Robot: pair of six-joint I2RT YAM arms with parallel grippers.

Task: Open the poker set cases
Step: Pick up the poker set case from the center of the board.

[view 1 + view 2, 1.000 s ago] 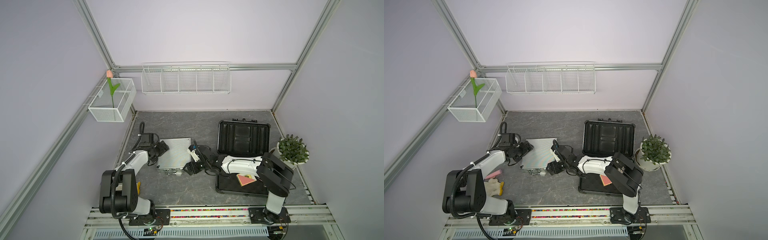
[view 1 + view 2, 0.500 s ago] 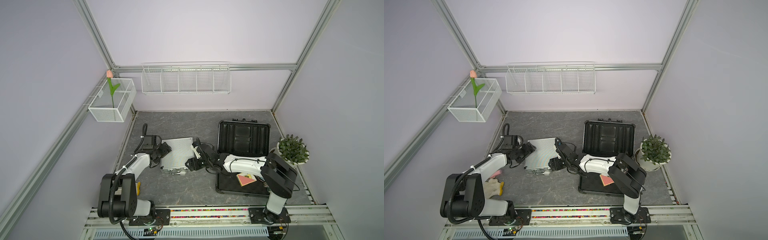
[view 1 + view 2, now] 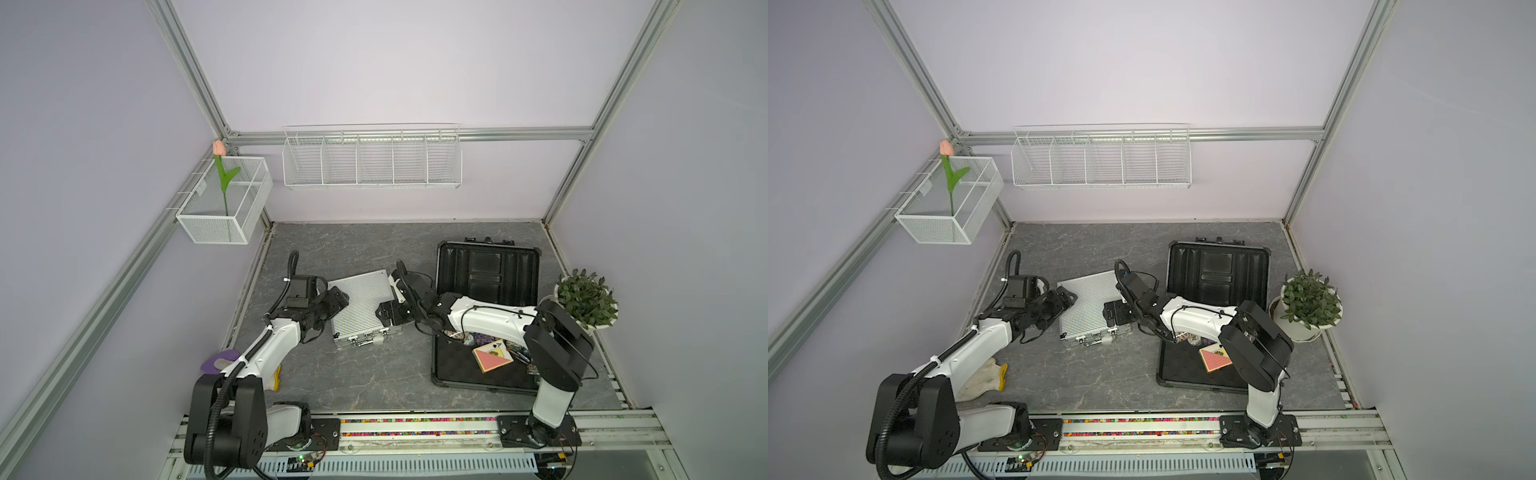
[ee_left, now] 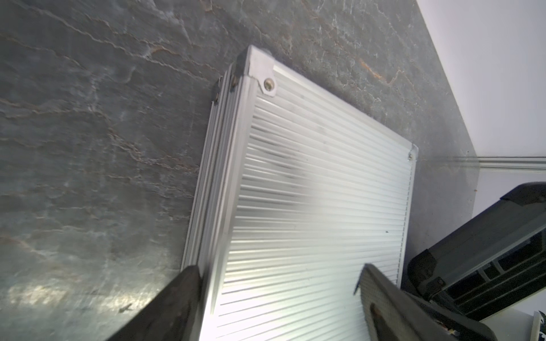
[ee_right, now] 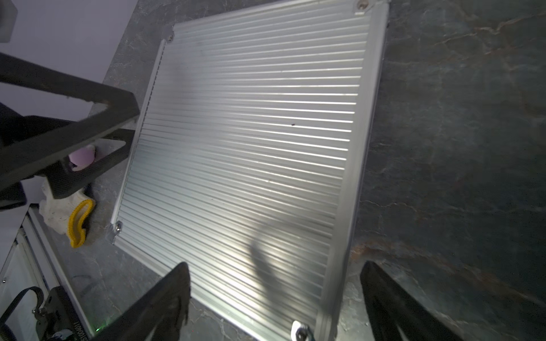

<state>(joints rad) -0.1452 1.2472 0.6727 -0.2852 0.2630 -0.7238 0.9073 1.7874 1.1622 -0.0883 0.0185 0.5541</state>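
A: Top views?
B: Silver case (image 3: 360,309) lid down, mid-table (image 3: 353,245), between left gripper (image 3: 334,301) and right gripper (image 3: 384,311). Dark case (image 3: 486,270) lying open just beside.
A: Left wrist?
B: Jaws spread wide across silver case's edge.
A: Right wrist?
B: Spread wide likewise. Nothing held.

Looks like a robot lab test cell; bare lilac walls (image 3: 374,62) boxed in aluminium framing (image 3: 519,134); left arm (image 3: 274,345) and right arm (image 3: 494,320) bolted to a rail (image 3: 415,440) at 6 o'clock; wire basket (image 3: 372,166) at 12; potted plant (image 3: 586,299) at 3.
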